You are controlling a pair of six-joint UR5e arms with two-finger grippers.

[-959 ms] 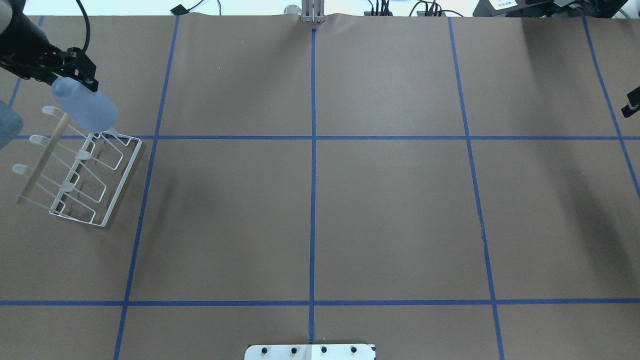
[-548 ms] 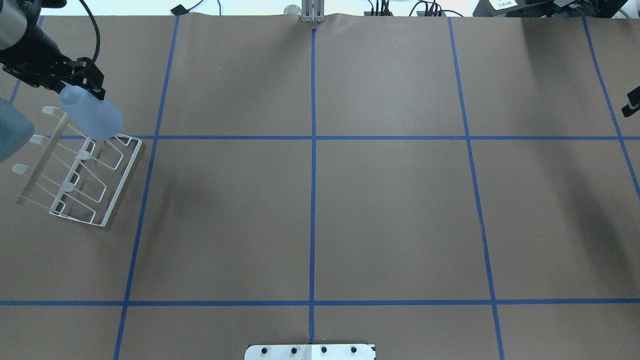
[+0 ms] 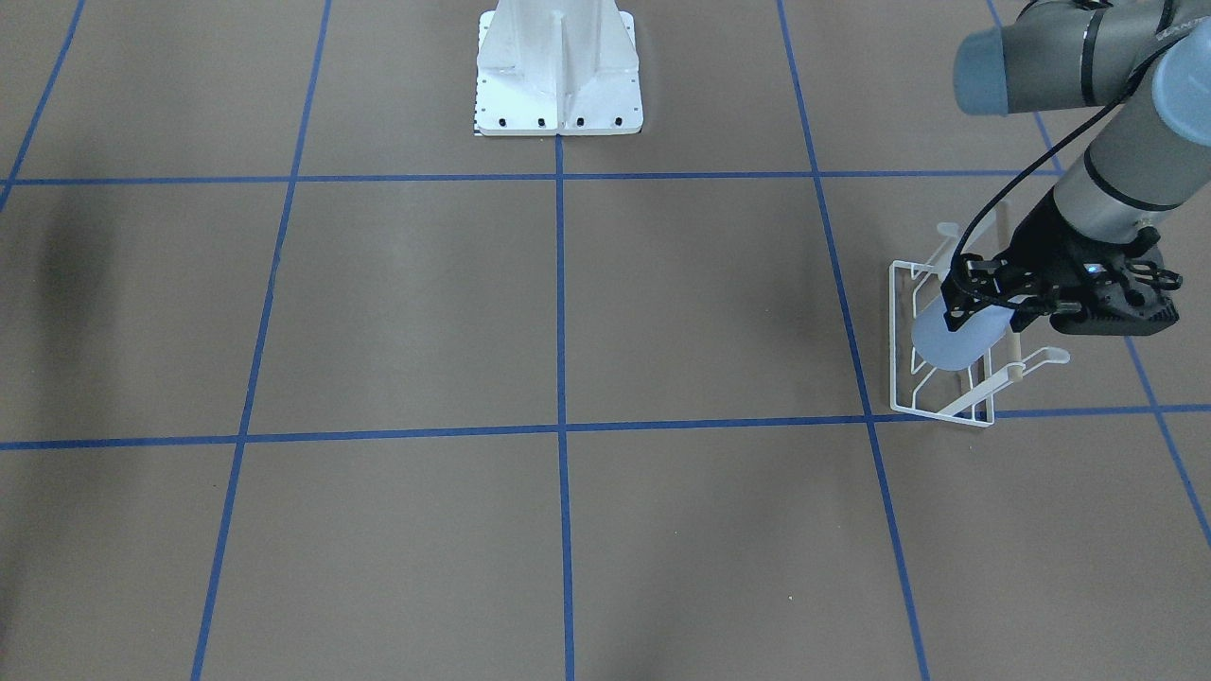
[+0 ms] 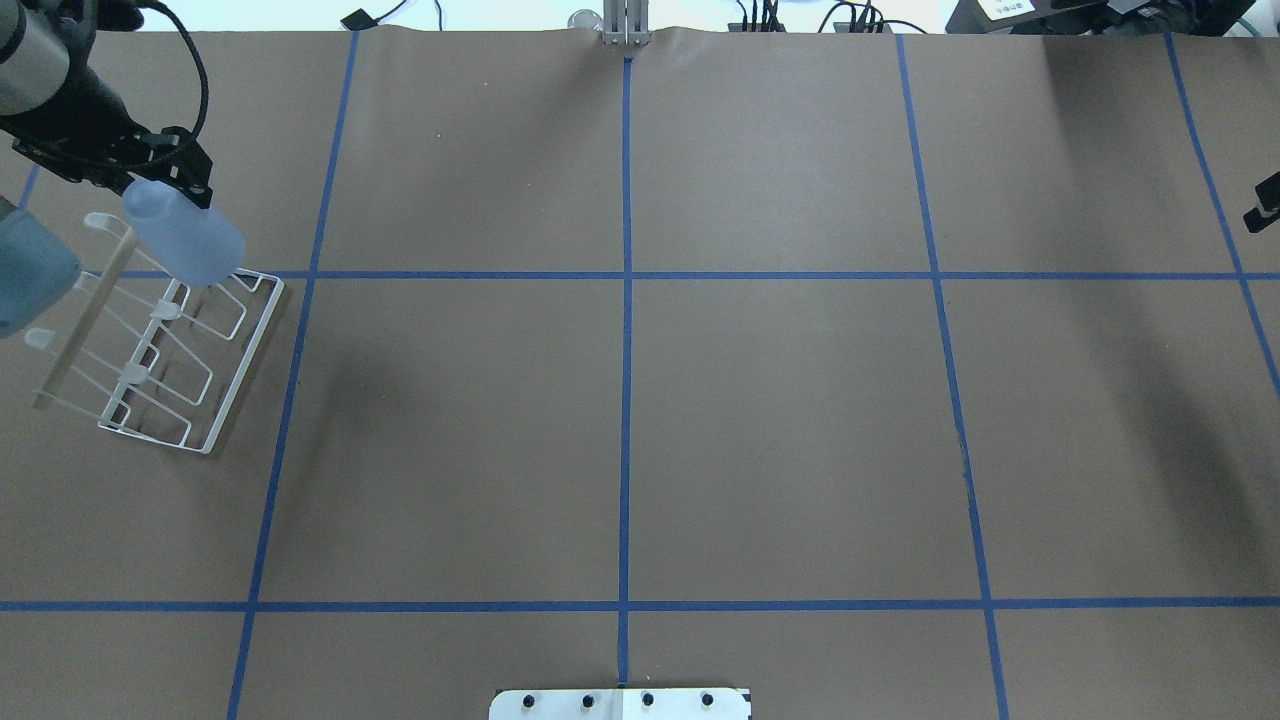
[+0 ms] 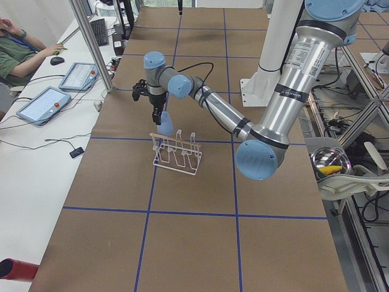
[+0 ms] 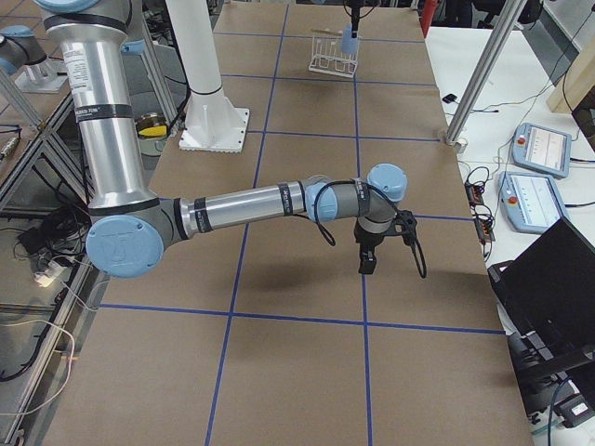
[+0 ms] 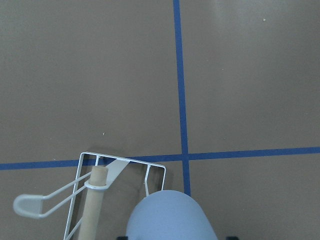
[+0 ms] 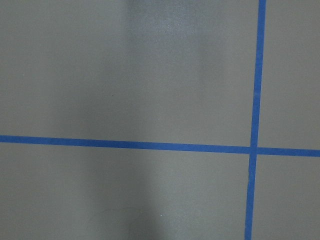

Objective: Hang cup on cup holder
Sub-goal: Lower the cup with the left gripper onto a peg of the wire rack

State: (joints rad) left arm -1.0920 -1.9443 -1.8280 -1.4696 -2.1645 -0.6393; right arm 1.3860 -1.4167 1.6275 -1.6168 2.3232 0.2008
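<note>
My left gripper (image 4: 160, 185) is shut on the narrow base of the pale blue-grey cup (image 4: 188, 243). It holds the cup tilted, rim down, over the far end of the white wire cup holder (image 4: 215, 410). The front view shows the cup (image 3: 949, 342) inside the cup holder's frame (image 3: 894, 331), close to the prongs; I cannot tell if it touches one. In the left wrist view the cup (image 7: 170, 220) fills the bottom edge beside the wooden rod (image 7: 95, 200). My right gripper (image 4: 1262, 205) barely shows at the overhead view's right edge, far from both; I cannot tell its state.
The white robot base (image 3: 558, 76) stands at the middle of the table's robot side. Blue tape lines (image 4: 625, 300) divide the brown table. An operator and tablets are beyond the far edge in the exterior left view.
My left gripper has carried the cup a little right and down toward the cup holder's far end. The cup holder and the right arm have not moved.
</note>
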